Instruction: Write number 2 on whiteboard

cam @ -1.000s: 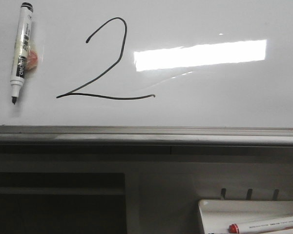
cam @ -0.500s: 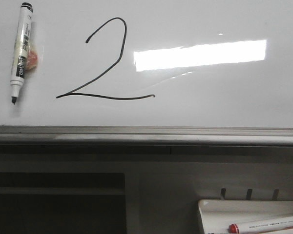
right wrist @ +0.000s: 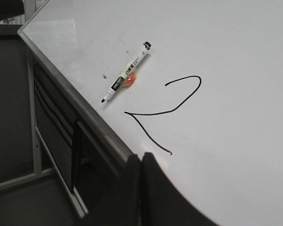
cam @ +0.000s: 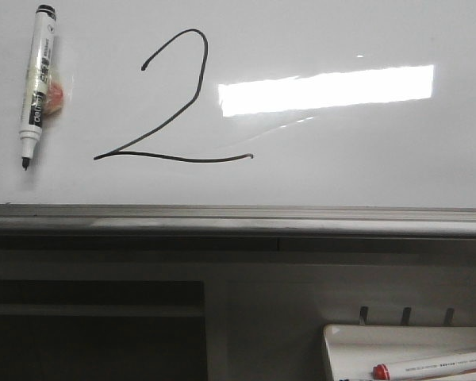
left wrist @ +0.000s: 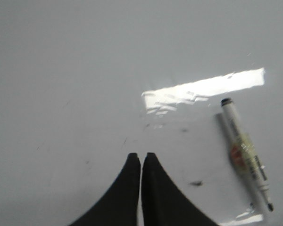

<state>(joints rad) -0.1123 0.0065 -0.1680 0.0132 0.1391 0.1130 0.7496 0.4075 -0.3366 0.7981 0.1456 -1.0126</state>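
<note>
The number 2 (cam: 174, 103) is drawn in thin black line on the whiteboard (cam: 341, 159); it also shows in the right wrist view (right wrist: 174, 110). A black-capped white marker (cam: 37, 83) lies on the board left of the figure, over a small orange patch; it also shows in the left wrist view (left wrist: 245, 150) and the right wrist view (right wrist: 127, 71). My left gripper (left wrist: 141, 156) is shut and empty above the whiteboard (left wrist: 85, 70), apart from the marker. My right gripper (right wrist: 141, 157) is shut and empty above the board's edge rail (right wrist: 85, 113), near the figure's base end.
The grey metal edge rail (cam: 238, 216) runs along the board's near side. Below it at the right, a small white tray (cam: 357, 341) holds a red-capped marker (cam: 432, 367). A dark smudge (left wrist: 196, 183) marks the board near my left gripper.
</note>
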